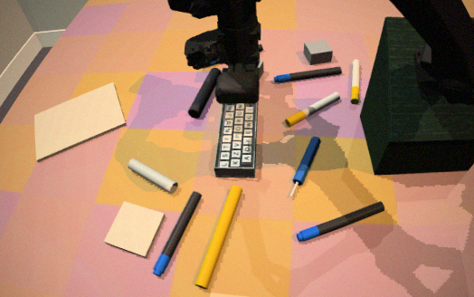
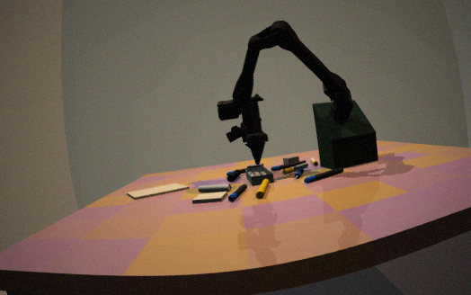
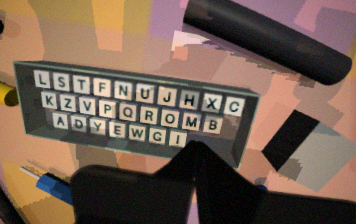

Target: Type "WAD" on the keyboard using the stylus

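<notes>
Above the far end of the keyboard (image 1: 237, 139), near the top centre of the overhead view, the gripper (image 1: 238, 86) points down with its jaws pressed fully together and nothing between them. On the checkered desk (image 1: 68, 181) right of the keyboard lies the blue stylus (image 1: 306, 164), thin white tip toward the lower edge, apart from the gripper. A black cylinder (image 1: 203, 92) rests just left of the gripper, a long yellow tube (image 1: 219, 235) below the keyboard.
</notes>
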Robot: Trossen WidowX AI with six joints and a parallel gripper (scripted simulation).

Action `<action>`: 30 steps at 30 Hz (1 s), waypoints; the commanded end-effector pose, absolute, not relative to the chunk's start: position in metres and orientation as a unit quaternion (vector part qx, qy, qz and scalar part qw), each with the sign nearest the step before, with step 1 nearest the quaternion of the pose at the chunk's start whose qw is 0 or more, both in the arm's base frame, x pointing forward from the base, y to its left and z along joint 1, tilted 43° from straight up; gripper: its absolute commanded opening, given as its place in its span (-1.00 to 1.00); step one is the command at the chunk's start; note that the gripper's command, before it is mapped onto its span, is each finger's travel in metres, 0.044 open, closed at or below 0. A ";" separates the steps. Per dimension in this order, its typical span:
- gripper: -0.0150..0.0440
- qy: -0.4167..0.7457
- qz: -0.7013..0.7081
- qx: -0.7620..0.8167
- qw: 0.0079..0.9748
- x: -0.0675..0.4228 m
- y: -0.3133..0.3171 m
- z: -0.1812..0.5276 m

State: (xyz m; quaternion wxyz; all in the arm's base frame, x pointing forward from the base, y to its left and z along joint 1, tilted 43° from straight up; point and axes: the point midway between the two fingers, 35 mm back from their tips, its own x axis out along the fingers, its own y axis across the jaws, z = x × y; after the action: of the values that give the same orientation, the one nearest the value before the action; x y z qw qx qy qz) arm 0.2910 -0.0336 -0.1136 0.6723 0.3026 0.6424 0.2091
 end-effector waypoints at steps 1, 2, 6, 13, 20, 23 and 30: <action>-0.49 0.644 0.209 0.303 0.670 0.274 -0.019 -0.103; -0.49 0.644 0.209 0.303 0.670 0.273 -0.018 -0.102; -0.49 0.644 0.209 0.303 0.670 0.273 -0.018 -0.102; -0.49 0.645 0.209 0.304 0.670 0.273 -0.016 -0.101; -0.49 0.644 0.210 0.305 0.669 0.281 0.035 -0.054; -0.49 0.644 0.210 0.305 0.669 0.281 0.035 -0.054; -0.49 0.644 0.210 0.305 0.669 0.281 0.035 -0.054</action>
State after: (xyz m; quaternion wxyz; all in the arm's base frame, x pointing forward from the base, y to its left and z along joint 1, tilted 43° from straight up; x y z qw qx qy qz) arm 0.2804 0.0324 -0.0562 0.6692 0.3027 0.6454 0.2098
